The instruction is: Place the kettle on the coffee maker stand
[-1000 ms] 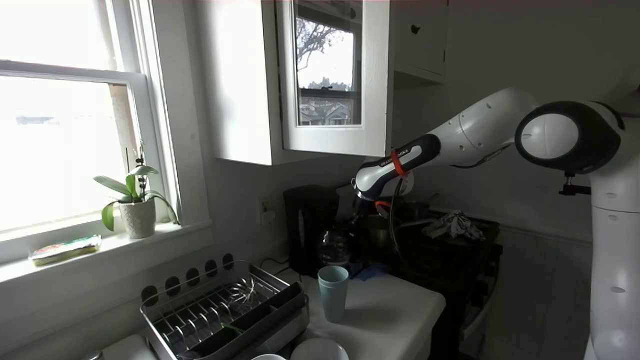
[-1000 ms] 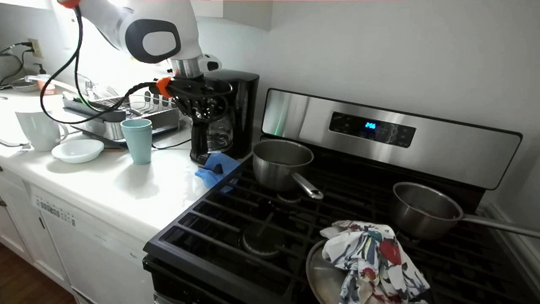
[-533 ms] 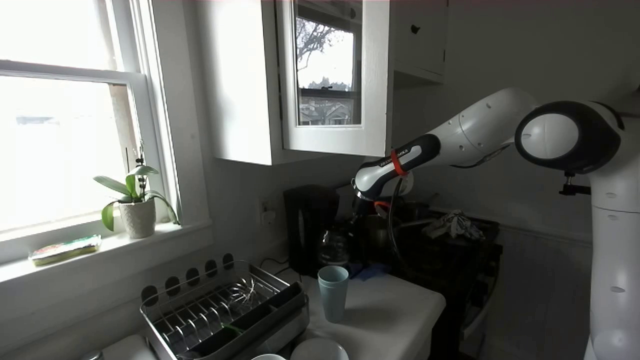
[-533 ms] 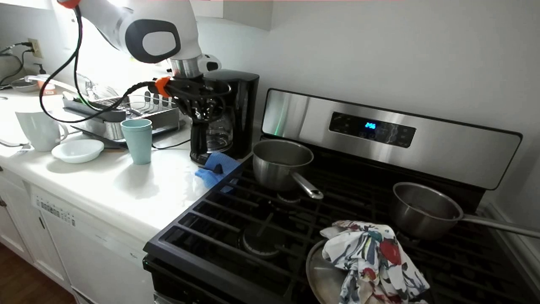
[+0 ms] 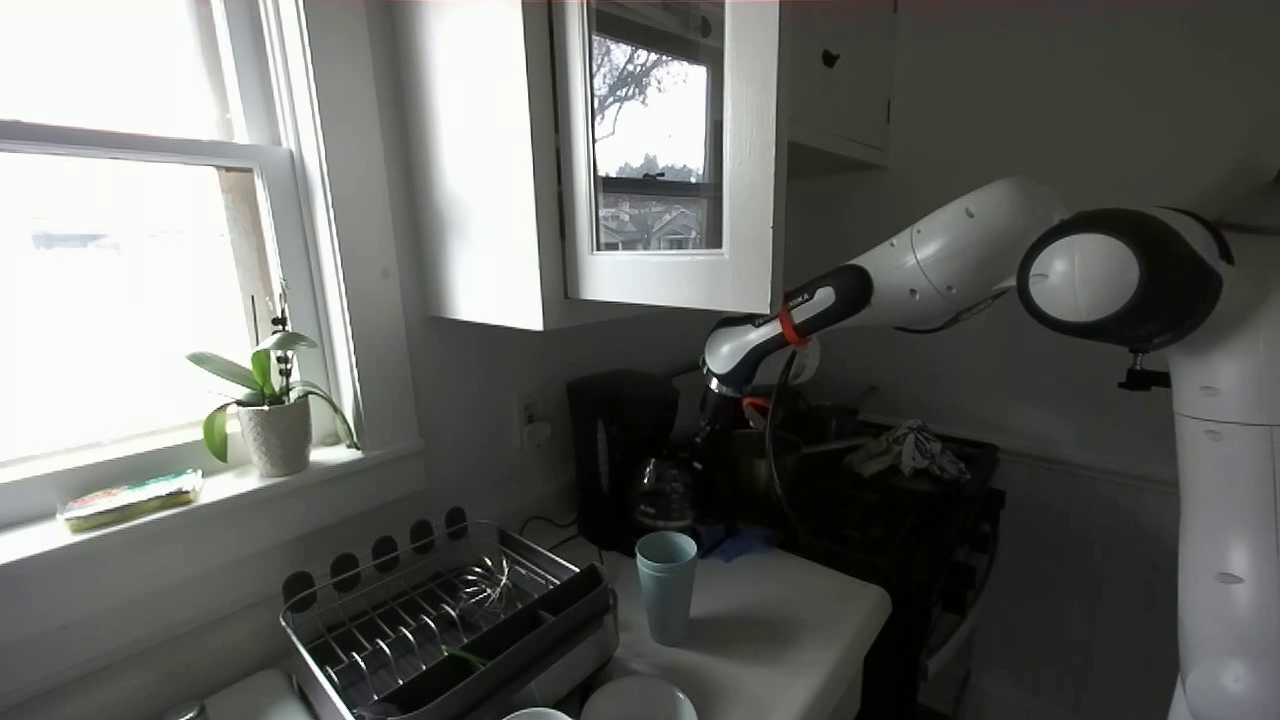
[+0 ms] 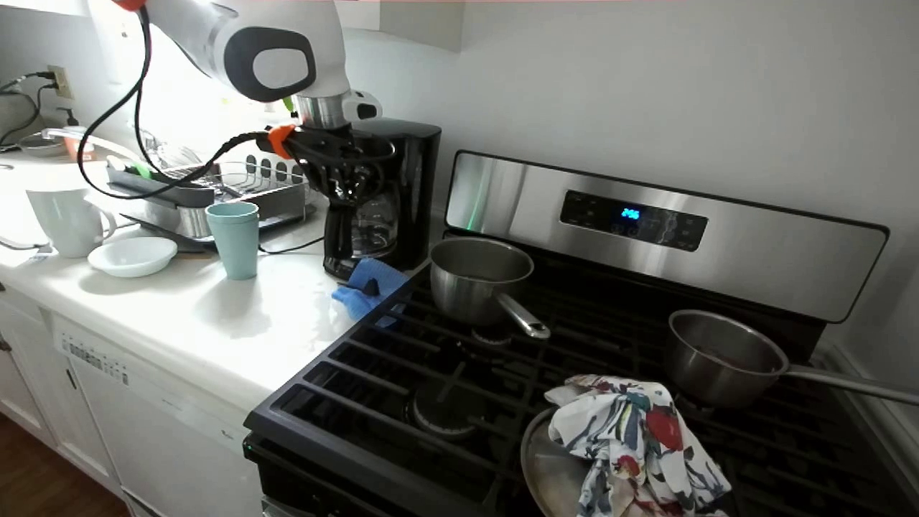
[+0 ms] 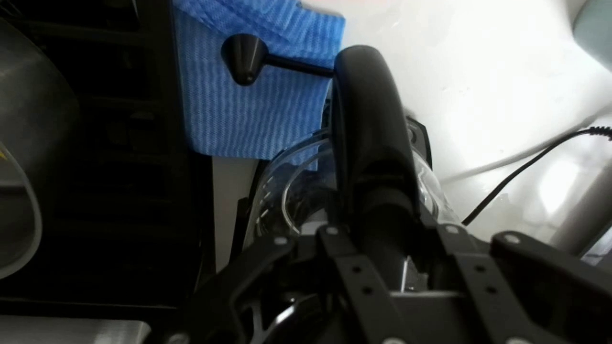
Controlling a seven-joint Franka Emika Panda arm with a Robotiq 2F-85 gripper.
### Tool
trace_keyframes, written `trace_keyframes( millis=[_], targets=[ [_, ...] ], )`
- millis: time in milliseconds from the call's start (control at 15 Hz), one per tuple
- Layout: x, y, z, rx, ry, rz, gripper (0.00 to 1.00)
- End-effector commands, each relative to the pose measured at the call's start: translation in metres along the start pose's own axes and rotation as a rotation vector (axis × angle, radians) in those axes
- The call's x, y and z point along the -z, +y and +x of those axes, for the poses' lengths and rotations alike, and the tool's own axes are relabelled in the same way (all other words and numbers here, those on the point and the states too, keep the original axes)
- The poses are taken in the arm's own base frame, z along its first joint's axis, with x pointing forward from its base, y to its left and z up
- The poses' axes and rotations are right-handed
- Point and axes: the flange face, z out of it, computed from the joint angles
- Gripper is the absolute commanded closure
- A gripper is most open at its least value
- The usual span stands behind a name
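Back corner of the counter [image 6: 294, 301], stove [image 6: 603, 337] side: kettle [image 6: 372, 226] over the coffee maker stand [image 6: 344, 269], contact unclear from here. End effector [image 7: 388, 227] grips the kettle's handle [image 7: 370, 114] (likely for control, sparing the glass [image 7: 275, 205]).

White counter [image 6: 287, 316], visible in both exterior views. Supports dish rack [image 6: 283, 205] and, near it, upright black coffee machine [image 6: 416, 194]. Carries blue-green cup [image 6: 235, 244], upright, between coffee machine and shallow white bowl [image 6: 133, 257], with white mug [image 6: 66, 222] just beside the bowl. Bears crumpled blue cloth [image 6: 377, 280] close by the machine, at the counter's edge.
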Motion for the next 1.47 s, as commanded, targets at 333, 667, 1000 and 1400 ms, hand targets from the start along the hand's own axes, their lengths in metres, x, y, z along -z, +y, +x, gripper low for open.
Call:
trace_keyframes(
  millis=[333,667,1000,1400],
  targets=[
    [-0.017,-0.005,0.029,-0.014,-0.026,0.034,0.92],
    [-0.021,-0.004,0.032,-0.012,-0.036,0.004,0.92],
    [-0.024,-0.006,0.033,-0.007,-0.049,-0.022,0.92],
    [-0.03,-0.004,0.03,0.02,-0.052,-0.068,0.54]
  ],
)
